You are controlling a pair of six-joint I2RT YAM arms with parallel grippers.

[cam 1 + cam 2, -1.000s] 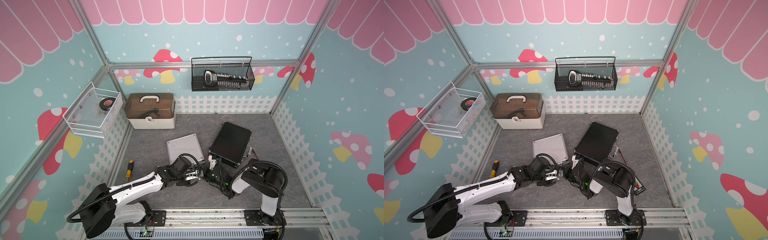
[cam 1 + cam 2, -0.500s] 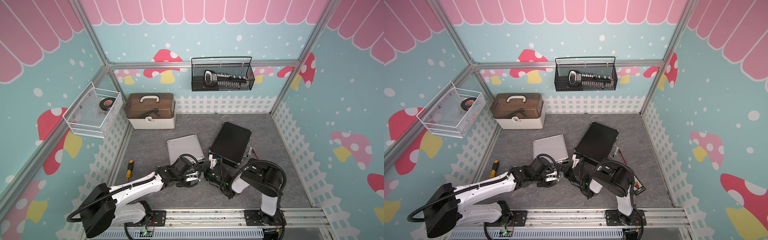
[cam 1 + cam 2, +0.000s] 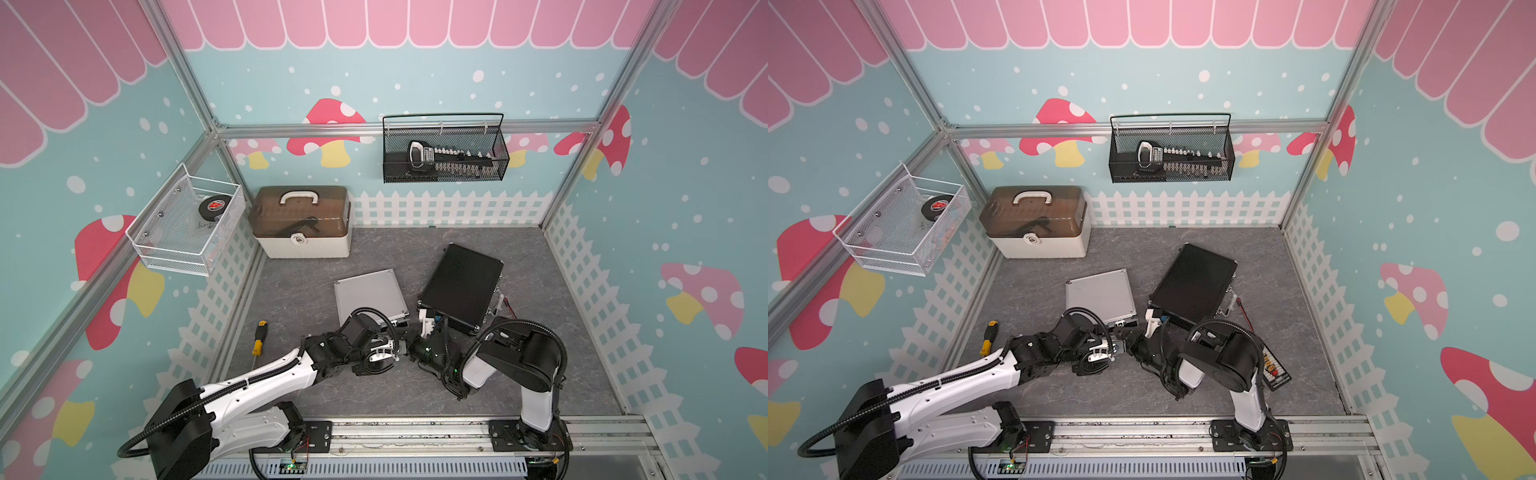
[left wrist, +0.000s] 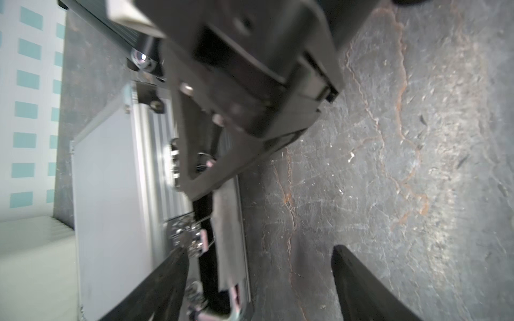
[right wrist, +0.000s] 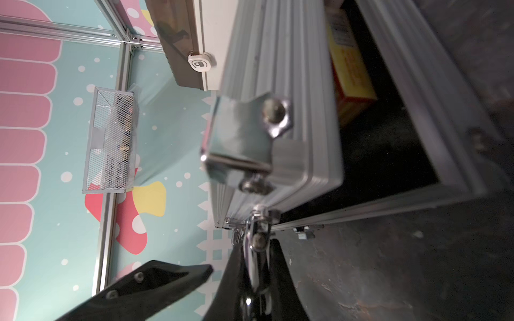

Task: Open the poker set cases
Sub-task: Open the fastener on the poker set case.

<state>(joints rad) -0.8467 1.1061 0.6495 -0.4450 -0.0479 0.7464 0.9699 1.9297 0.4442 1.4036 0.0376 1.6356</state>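
Though adjacent, two cases [image 3: 461, 286], silver case [image 3: 368, 293] ajar; right gripper [image 5: 256, 247] tight on its fitting [image 5: 257, 240], left gripper [image 4: 258, 253] wide, empty.

Left arm [image 3: 266, 378] reaches low toward the near edge of the silver case [image 3: 368, 295]. Left gripper [image 4: 258, 248] is spread wide and holds nothing, one finger [image 4: 167, 280] just beside the case latch [image 4: 192, 239]. Right arm [image 3: 536, 365] is folded, elbow raised. Right gripper [image 5: 256, 244] is clamped on a chrome fitting [image 5: 254, 278] at the same edge.
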